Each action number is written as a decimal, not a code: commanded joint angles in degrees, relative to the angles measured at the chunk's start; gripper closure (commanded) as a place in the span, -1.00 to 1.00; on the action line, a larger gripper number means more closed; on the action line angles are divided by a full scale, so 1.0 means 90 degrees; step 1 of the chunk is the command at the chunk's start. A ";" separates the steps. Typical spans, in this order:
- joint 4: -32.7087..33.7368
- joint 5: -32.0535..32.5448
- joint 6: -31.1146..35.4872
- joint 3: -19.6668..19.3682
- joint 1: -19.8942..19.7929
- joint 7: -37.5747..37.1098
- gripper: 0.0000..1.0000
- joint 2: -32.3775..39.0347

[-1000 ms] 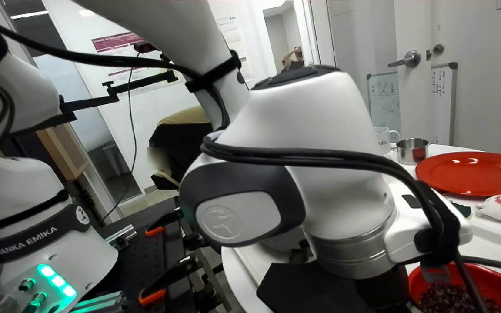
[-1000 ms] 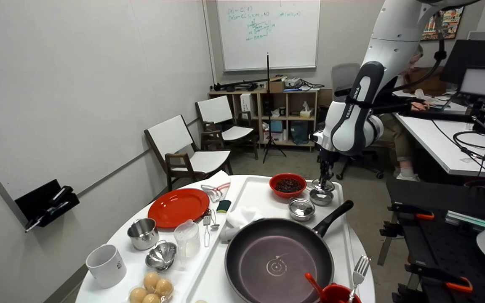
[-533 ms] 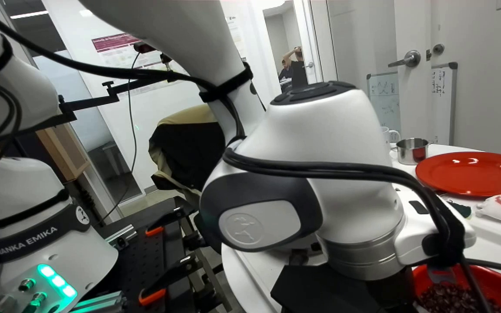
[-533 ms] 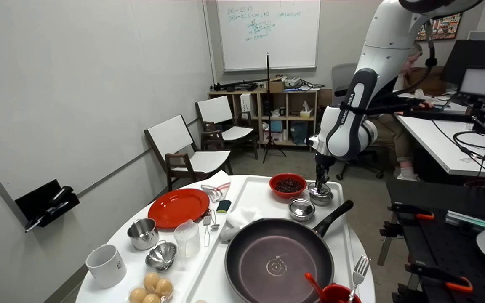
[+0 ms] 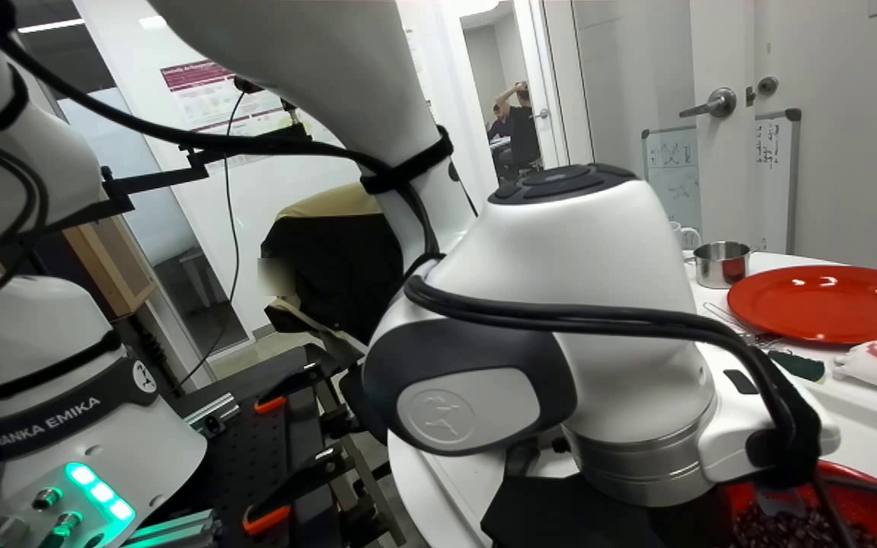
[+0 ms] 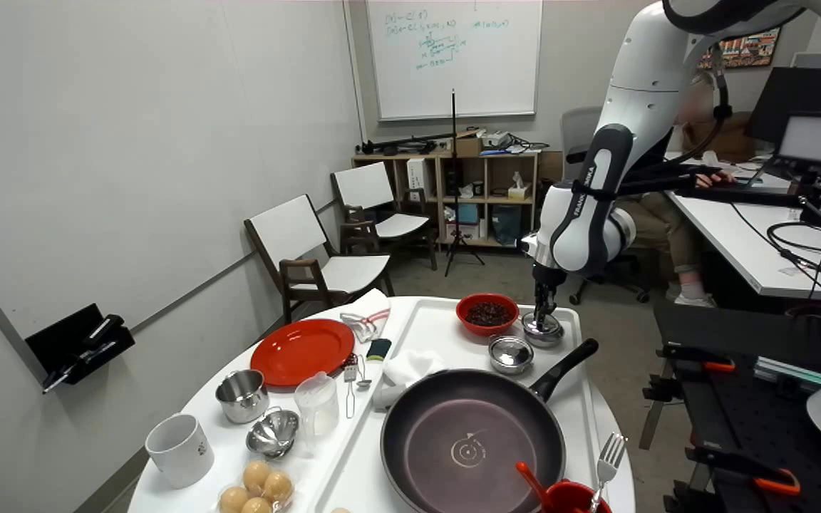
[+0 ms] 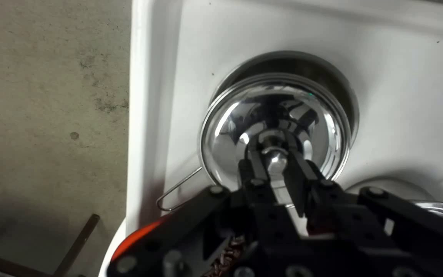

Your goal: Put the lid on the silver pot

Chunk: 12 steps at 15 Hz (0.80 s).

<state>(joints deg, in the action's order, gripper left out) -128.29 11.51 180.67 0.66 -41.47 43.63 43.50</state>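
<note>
The lid (image 7: 225, 144) is a round shiny silver disc with a central knob. My gripper (image 7: 273, 148) is shut on the knob, one finger on each side. The silver pot (image 7: 335, 82) lies right under the lid. In the wrist view the lid covers most of the pot but sits off-centre, so a dark crescent of the pot's inside shows at the top. In an exterior view the lid (image 6: 534, 325) is at the rim of the pot (image 6: 546, 341), under my gripper (image 6: 542, 313). I cannot tell whether lid and rim touch. The arm hides both in an exterior view.
A similar silver pot with its own lid (image 6: 510, 353) stands close by. A red bowl (image 6: 487, 330) of dark beans is beside the pot. The black skillet (image 6: 471, 427) and its handle lie nearby on the white tray (image 6: 432, 335). A red plate (image 6: 303, 353) is farther off.
My gripper has moved down in an exterior view, carrying the lid from above the pot to its rim. The grip on the knob looks kept.
</note>
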 commanded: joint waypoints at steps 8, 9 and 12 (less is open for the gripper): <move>0.0106 0.0216 0.0017 -0.0202 0.0299 -0.0378 0.91 0.0184; 0.0105 0.0217 0.0017 -0.0207 0.0315 -0.0388 0.91 0.0191; 0.0105 0.0219 0.0013 -0.0247 0.0375 -0.0448 0.91 0.0207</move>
<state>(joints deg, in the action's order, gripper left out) -128.08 11.65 180.66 -0.29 -39.42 41.94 44.85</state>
